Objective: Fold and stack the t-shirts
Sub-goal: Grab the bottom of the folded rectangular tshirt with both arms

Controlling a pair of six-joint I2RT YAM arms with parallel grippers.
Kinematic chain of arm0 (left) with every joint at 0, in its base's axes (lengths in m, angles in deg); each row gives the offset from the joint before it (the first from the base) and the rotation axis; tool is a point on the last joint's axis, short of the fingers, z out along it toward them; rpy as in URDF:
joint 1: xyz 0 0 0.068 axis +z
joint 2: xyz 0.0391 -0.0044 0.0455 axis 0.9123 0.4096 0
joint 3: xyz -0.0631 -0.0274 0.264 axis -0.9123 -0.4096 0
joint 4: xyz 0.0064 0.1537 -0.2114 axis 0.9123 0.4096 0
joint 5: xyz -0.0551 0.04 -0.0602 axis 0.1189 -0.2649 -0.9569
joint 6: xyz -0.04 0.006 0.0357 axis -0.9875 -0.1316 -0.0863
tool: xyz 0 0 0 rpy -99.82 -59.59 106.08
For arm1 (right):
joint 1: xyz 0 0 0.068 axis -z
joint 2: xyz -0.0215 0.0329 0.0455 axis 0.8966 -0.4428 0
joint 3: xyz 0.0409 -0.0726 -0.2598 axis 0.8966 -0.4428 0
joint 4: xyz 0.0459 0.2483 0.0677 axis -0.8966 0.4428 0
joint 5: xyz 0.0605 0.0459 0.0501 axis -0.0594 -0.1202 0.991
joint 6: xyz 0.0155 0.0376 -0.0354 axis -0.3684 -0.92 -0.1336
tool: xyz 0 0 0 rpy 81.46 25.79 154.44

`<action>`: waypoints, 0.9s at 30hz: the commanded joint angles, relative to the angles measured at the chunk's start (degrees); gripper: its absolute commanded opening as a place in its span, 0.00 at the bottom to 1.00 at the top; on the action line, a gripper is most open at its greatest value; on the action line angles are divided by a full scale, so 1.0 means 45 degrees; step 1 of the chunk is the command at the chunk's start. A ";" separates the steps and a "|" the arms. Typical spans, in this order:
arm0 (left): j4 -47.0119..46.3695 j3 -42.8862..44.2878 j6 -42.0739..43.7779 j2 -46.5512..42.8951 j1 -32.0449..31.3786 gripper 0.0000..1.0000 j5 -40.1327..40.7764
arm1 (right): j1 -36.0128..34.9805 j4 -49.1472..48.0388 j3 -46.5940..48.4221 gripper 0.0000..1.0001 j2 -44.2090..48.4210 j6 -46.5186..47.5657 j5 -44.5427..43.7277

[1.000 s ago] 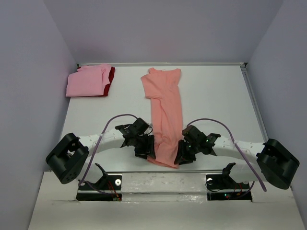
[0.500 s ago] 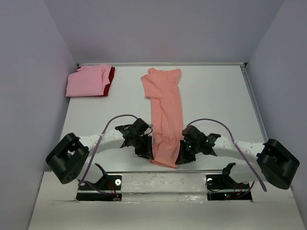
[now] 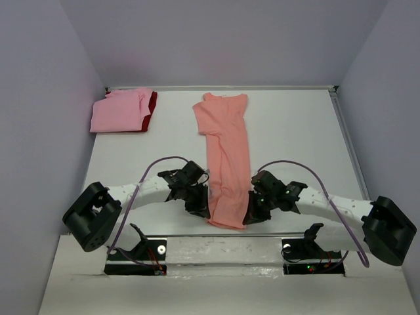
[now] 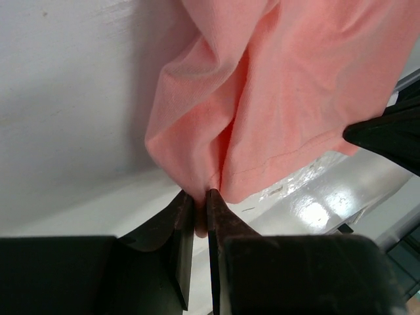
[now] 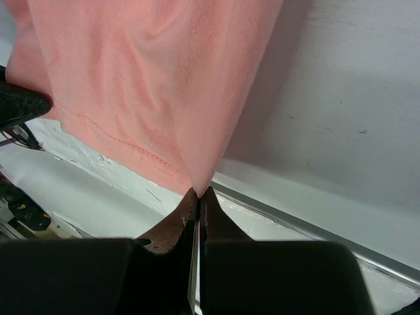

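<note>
Fabric is bunching between our left fingers (image 4: 178, 226), which are clamping a fold of the salmon t-shirt (image 4: 295, 79) at its near left corner. Our right fingers (image 5: 176, 228) are pressing together on the near right corner of the same hem, with a point of cloth running down into them. We are holding both corners close to the front edge of the bench (image 3: 295, 131), one arm on each side of the garment; we cannot tell whether the corners are lifting off the surface. From there the salmon t-shirt is lying as a long narrow strip, stretching away from us up the middle of the bench, its far end the widest. Well apart from it, in the far left corner, the lighter pink t-shirt (image 3: 117, 113) is sitting folded on the dark red t-shirt (image 3: 152, 104), whose edge is showing along the right side of the pile.
</note>
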 commanded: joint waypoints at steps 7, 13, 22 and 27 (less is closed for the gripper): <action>0.0790 0.1413 -0.1108 0.0417 -0.0135 0.23 -0.1076 | -0.0148 0.1721 0.0688 0.00 0.0392 0.0988 -0.0596; 0.0419 0.1823 -0.2025 0.0710 -0.1207 0.23 -0.1174 | -0.0148 0.2151 0.1039 0.00 0.0079 0.1632 -0.0733; 0.0496 0.2116 -0.2399 0.0789 -0.1698 0.23 -0.1076 | 0.0202 0.2893 0.1977 0.00 -0.0057 0.2258 -0.1046; 0.0789 0.2273 -0.2398 0.0750 -0.1756 0.23 -0.0882 | 0.0320 0.2972 0.2153 0.00 0.0020 0.2356 -0.1065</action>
